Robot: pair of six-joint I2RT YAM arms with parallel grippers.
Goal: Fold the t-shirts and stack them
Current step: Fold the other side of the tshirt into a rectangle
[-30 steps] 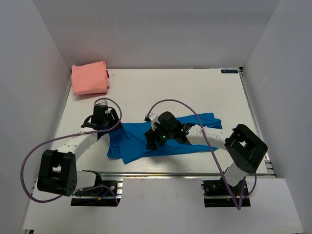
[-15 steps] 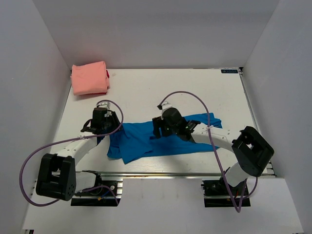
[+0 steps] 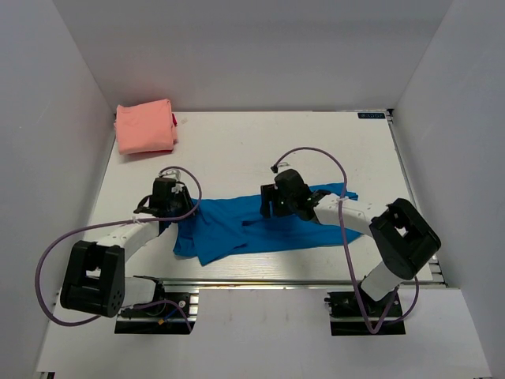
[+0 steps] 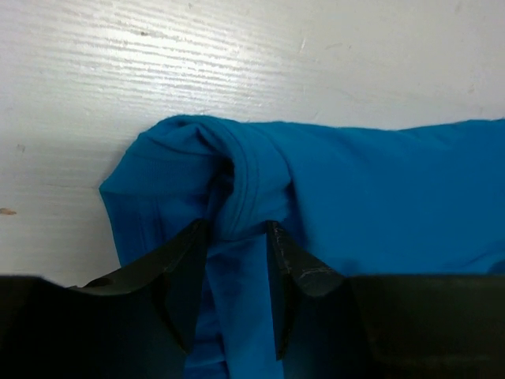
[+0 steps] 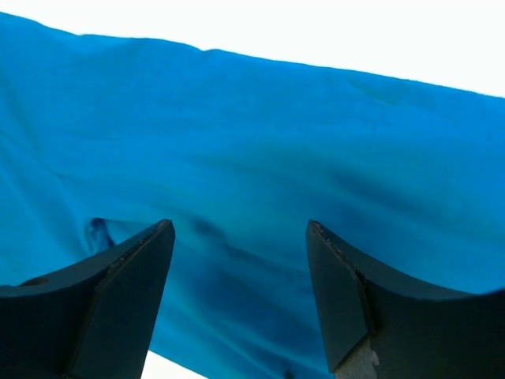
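Blue t-shirt (image 3: 229,230): lies rumpled and stretched out sideways on the bench (image 3: 237,150), not yet folded, with both hands at it.
Salmon-pink t-shirt (image 3: 145,126): already folded into a compact block, well apart from the blue t-shirt, beyond its left end and farther from the arms.
Left hand (image 4: 235,229): at the blue t-shirt's left end, its fingers drawn close together on a rolled ridge of hem, still closing, so it does not grip the cloth yet.
Right hand (image 5: 238,225): over the blue t-shirt's middle, toward its far edge, fingers spread wide with nothing between them. Whether the tips touch the cloth I cannot tell.
Step in hand: probably getting a hold with each hand, so the blue t-shirt can be pulled flat before folding.
Risk, left grip: the fingers are closing around only a thin roll of hem. A pull could slide it out and drop that end.
Risk, right grab: closing on the bunched middle may take several layers at once, locking in wrinkles and skewing the fold.
Risk, drag: the blue t-shirt's near edge lies close to the bench's front rail, so pulling that way could catch it there or slip it off.
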